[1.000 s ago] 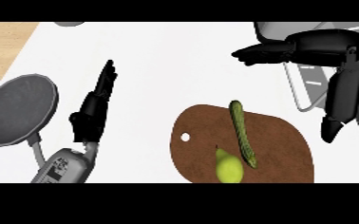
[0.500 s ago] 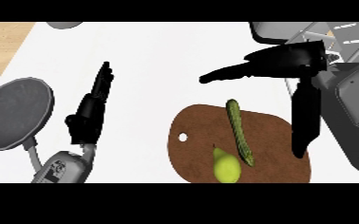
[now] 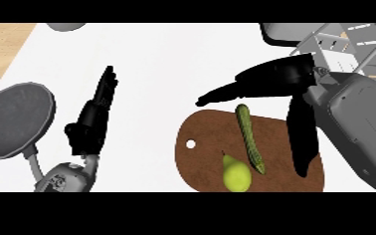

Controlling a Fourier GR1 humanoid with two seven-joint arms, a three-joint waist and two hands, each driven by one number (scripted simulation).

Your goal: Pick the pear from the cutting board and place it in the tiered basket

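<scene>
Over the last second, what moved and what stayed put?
The right hand swung from beside the basket leftward and down over the cutting board, fingers spread, holding nothing. The pear and cucumber lie on the board as before; the left hand rests open at the left, unmoved.

One pear [image 3: 236, 175], one cucumber [image 3: 249, 137], one cutting board [image 3: 206, 134], one tiered basket [image 3: 334, 47].
</scene>
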